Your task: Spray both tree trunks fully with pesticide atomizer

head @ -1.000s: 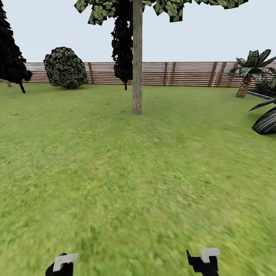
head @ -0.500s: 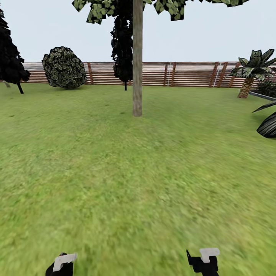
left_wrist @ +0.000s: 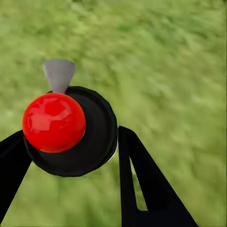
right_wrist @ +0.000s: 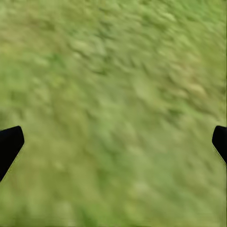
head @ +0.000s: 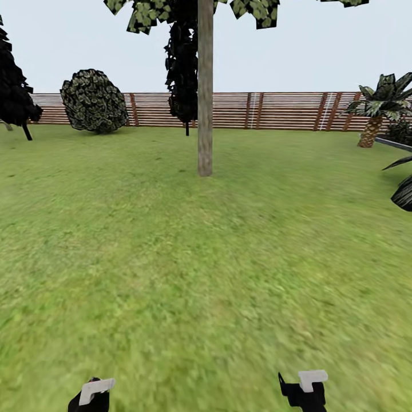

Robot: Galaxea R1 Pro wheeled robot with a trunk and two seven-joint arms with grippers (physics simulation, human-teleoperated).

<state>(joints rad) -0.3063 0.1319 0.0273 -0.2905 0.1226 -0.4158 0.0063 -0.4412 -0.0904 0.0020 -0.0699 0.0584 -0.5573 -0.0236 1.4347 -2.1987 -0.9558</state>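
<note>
Underfoot, lawn (head: 171, 274): wide, mottled green grass.
Fence (head: 286, 110): reddish-brown horizontal slats.
Tree trunk (head: 205, 86): straight, smooth grey-brown column ahead on the grass.
Atomizer (left_wrist: 71, 130): round black body, glossy red knob, grey nozzle, clamped in left gripper (left_wrist: 71, 156).
Right gripper (right_wrist: 113, 142): jaws spread wide over grass.

I am facing a round dark bush (head: 95, 102) standing by the fence, a palm (head: 382, 104) rising far right, and a dark narrow tree (head: 182, 68) behind.
</note>
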